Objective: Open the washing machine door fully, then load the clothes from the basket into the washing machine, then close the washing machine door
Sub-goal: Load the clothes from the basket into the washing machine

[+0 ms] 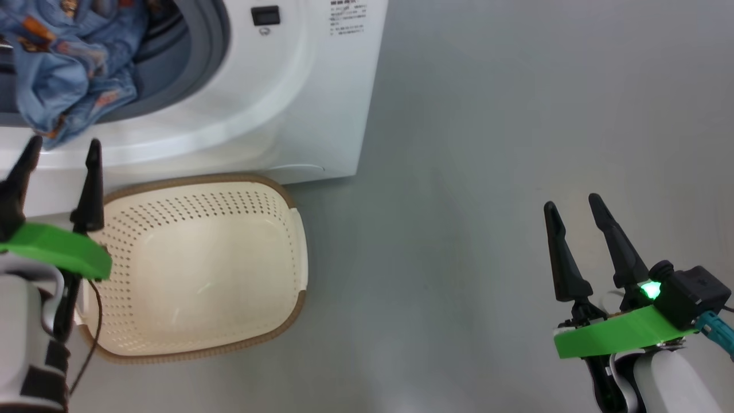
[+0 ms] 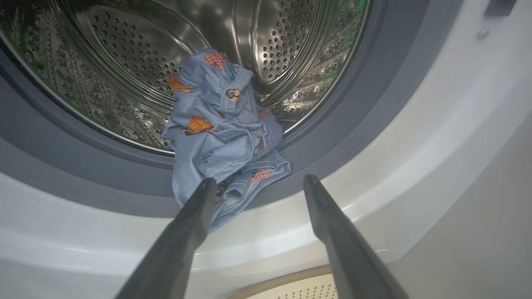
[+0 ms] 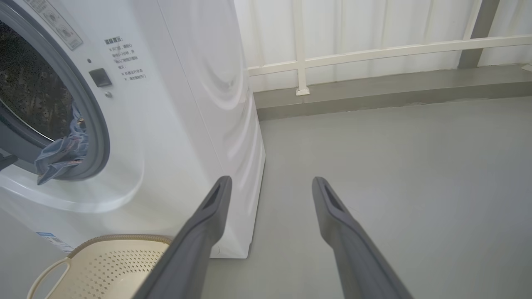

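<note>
The white washing machine [image 1: 298,103] stands with its mouth uncovered; its door is out of view. Light blue clothes [image 2: 224,137] with orange prints lie in the steel drum [image 2: 291,50] and hang over the grey seal [image 1: 206,63], also seen as clothes [image 1: 69,69] and clothes [image 3: 62,155]. The cream basket [image 1: 195,264] sits on the floor in front of the machine with nothing in it. My left gripper [image 1: 60,152] is open just below the hanging cloth, holding nothing. My right gripper [image 1: 570,206] is open over bare floor, far to the right.
Grey floor [image 1: 487,172] stretches to the right of the machine. A white railing [image 3: 374,50] and a low grey kerb run along the far side. The basket's white handle [image 3: 45,274] is at one of its short ends.
</note>
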{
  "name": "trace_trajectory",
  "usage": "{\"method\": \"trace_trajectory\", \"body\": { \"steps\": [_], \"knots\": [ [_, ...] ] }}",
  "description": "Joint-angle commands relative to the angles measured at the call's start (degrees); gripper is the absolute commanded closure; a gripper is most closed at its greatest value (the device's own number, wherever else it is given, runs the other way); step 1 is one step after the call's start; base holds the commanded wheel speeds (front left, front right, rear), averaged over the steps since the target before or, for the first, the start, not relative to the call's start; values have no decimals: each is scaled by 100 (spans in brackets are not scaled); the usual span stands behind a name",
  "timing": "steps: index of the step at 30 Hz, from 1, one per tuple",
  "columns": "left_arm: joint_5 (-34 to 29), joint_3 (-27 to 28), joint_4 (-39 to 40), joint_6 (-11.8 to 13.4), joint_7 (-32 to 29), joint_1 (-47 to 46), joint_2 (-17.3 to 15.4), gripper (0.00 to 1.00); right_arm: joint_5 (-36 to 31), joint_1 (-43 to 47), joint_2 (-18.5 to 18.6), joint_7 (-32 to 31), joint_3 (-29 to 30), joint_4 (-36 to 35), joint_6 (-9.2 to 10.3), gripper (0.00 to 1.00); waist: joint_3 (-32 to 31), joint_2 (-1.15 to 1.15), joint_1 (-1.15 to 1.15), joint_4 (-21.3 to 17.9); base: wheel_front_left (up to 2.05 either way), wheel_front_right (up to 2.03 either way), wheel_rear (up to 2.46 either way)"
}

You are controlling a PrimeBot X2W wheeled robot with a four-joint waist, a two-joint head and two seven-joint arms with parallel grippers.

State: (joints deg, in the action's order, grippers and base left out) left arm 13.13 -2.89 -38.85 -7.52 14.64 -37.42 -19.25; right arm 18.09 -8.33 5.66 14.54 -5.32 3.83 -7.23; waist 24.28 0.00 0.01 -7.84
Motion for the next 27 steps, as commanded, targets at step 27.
{"method": "trace_trajectory", "body": {
  "steps": [27],
  "knots": [
    [214, -1859, -2627, 3, -502, -2740, -824, 0, -37, -336, -30, 46, -164, -146, -25, 0, 499, 0, -1, -162, 0, 0, 0]
  ]
}}
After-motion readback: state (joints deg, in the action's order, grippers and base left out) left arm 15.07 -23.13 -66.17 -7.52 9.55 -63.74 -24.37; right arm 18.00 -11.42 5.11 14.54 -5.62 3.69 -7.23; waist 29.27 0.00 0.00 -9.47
